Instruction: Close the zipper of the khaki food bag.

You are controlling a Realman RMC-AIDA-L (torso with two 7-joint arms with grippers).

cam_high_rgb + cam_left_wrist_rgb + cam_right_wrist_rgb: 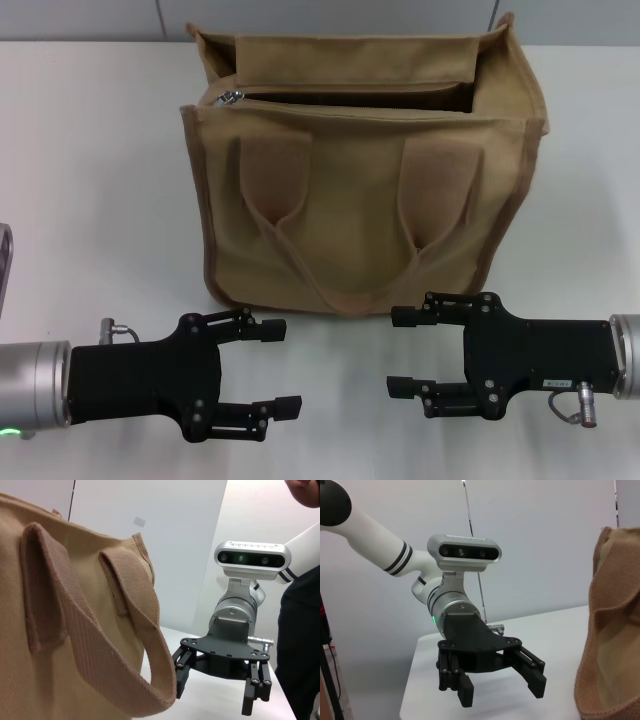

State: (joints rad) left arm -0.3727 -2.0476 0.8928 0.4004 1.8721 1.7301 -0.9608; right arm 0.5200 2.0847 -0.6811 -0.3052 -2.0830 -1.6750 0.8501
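On the white table (90, 180), seen from the head view, the bag (360, 200) stood upright at centre, handles facing the robot. Its zipper (350, 95) ran along the top and lay unfastened, the mouth gaping; the silver slider (231, 97) sat at the bag's left end. The left gripper (283, 366) rested low before the bag's left half, fingers spread apart and holding nothing. The right gripper (398, 351) rested low before the bag's right half, fingers likewise spread apart and holding nothing. Both claws pointed inward toward each other, apart from the bag.

From the left wrist view, the bag (65, 630) filled the near side, one strap handle (145, 665) looping down its front. Beyond it the right gripper (217, 692) showed with fingers apart above the table (200, 705).

From the right wrist view, the left gripper (502, 692) hung over the table (555, 630) with fingers apart, nothing between them. A corner of the bag (612, 630) stood at the frame's edge, apart from that gripper.
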